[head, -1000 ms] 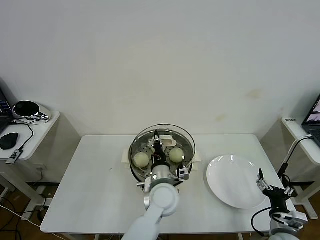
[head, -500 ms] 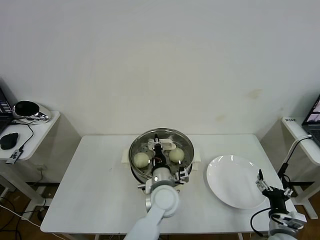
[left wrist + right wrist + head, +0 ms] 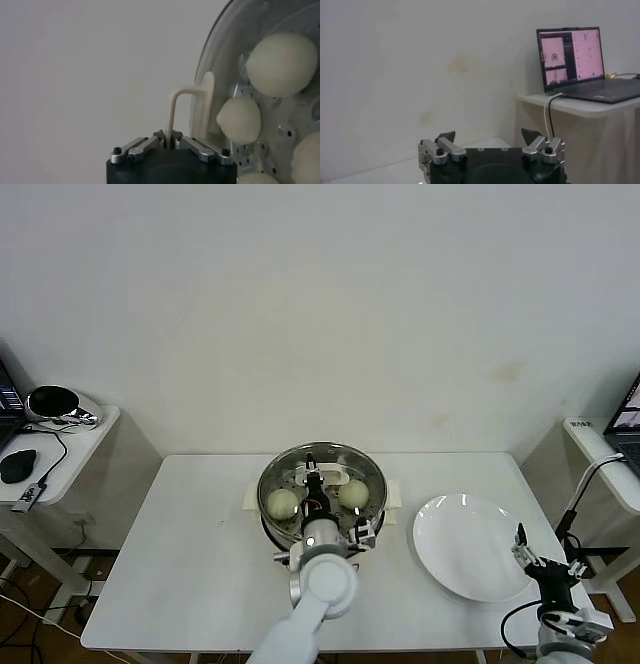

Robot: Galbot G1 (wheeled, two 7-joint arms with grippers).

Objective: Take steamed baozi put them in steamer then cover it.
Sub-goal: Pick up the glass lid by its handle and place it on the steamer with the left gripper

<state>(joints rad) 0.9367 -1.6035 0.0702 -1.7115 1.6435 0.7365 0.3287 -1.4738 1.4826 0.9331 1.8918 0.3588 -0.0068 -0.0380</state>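
Left gripper [image 3: 170, 141]: clamped tight on the cream handle of the cover [image 3: 345, 454]; it hangs over the middle of the steamer [image 3: 265, 509]
Cover: glass lid held over the pot, about level with the rim; whether it rests on the rim I cannot tell
Baozi [image 3: 283, 64]: inside the steamer on the perforated tray, seen through the glass; four show in the left wrist view
Steamer: near the middle of the white table [image 3: 190, 554]
Right gripper [image 3: 492, 146]: jaws spread wide, holding nothing; parked near the table's right front corner, just beside the white plate [image 3: 470, 549]
Laptop [image 3: 575, 60]: on a side desk
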